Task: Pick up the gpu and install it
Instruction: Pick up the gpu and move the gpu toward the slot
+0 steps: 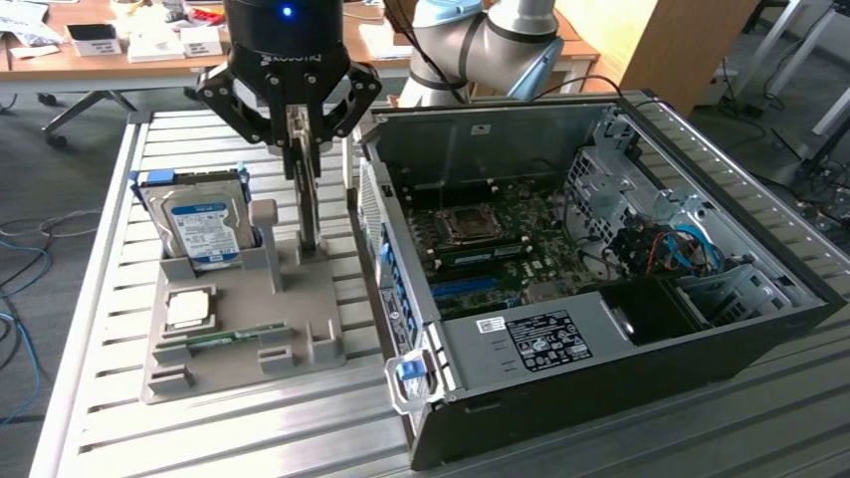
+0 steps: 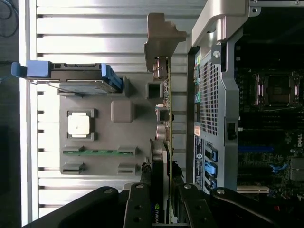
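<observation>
The gpu [image 1: 309,194] stands on edge, a thin green card with a silver bracket [image 2: 164,35] at one end. My gripper [image 1: 301,124] is right above it and shut on its upper edge, a black finger [image 2: 140,204] on each side of the card [image 2: 166,118]. The card's lower edge reaches down to the grey holder [image 1: 239,344]; I cannot tell whether it still rests in its slot. The open computer case [image 1: 743,329] lies just to the exterior view's right, its motherboard [image 1: 492,234] exposed.
On the grey holder stand a hard drive [image 1: 199,227] with a blue-white label, a square processor chip [image 1: 187,309] and a narrow green memory stick [image 1: 237,335]. The case's metal side wall [image 2: 213,109] rises close beside the card. A desk [image 1: 119,45] with boxes stands behind.
</observation>
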Motion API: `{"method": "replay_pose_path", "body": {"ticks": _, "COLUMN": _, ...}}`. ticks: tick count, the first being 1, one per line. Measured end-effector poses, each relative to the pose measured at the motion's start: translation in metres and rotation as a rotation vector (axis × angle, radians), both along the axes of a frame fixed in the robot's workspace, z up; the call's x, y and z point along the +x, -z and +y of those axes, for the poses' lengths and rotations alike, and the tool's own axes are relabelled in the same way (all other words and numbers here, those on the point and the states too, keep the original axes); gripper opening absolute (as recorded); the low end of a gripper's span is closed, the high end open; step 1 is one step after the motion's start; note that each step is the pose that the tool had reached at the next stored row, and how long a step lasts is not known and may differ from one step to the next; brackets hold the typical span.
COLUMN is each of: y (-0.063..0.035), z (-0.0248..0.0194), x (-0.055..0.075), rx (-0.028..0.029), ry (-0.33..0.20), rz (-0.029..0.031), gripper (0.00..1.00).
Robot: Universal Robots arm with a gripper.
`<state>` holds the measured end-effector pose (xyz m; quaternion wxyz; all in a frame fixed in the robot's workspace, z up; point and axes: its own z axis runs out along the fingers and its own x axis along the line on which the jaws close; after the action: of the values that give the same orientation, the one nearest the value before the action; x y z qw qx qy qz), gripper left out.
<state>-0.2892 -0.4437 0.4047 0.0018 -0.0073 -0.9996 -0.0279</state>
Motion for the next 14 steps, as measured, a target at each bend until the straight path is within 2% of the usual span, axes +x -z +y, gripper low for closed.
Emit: {"method": "replay_pose_path", "body": {"ticks": 14, "y": -0.0022, "z": 0.0, "x": 0.0, "rx": -0.0001, "ry": 0.0, "rz": 0.0, "gripper": 0.27}}
